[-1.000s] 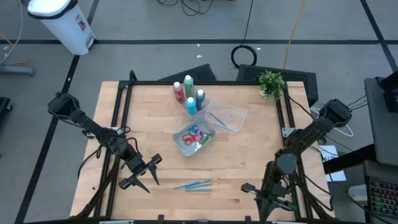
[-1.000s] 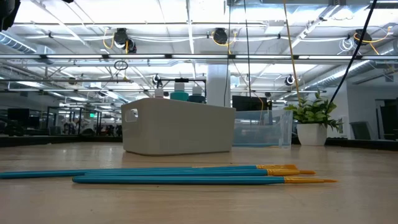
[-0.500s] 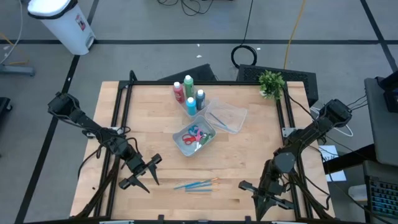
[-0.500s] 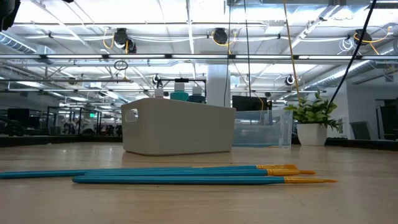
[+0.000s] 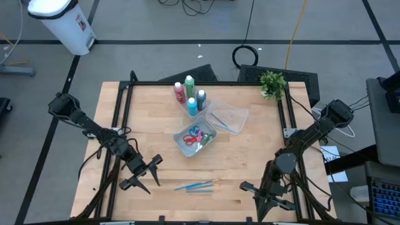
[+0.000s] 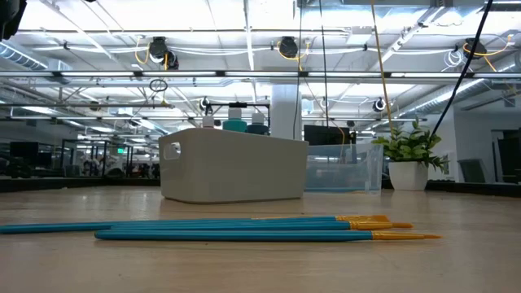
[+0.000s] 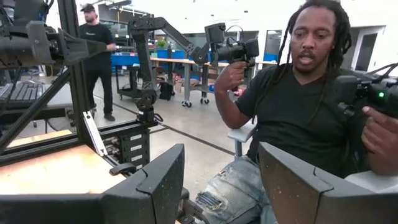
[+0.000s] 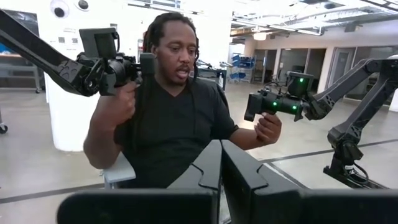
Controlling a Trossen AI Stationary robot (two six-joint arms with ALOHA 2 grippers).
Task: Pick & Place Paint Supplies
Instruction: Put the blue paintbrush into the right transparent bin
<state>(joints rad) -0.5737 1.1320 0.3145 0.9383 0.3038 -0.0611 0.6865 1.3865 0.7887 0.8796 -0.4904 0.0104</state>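
Thin blue, orange-tipped brushes (image 5: 197,185) lie side by side flat on the table near its front edge, and fill the foreground of the low view (image 6: 244,229). Scissors (image 5: 197,135) lie in a white tub (image 5: 187,147) at mid-table. White-capped bottles (image 5: 190,95) stand upright behind it. My left gripper (image 5: 147,171) hovers open to the left of the brushes, with nothing between its fingers (image 7: 163,180). My right gripper (image 5: 245,187) is shut and empty to the right of the brushes, above the front edge.
A clear tub (image 5: 229,117) sits right of the bottles and a small potted plant (image 5: 273,83) at the far right corner. Bare wood lies around the brushes. Both wrist views look off the table at a seated person (image 7: 292,106) holding control handles.
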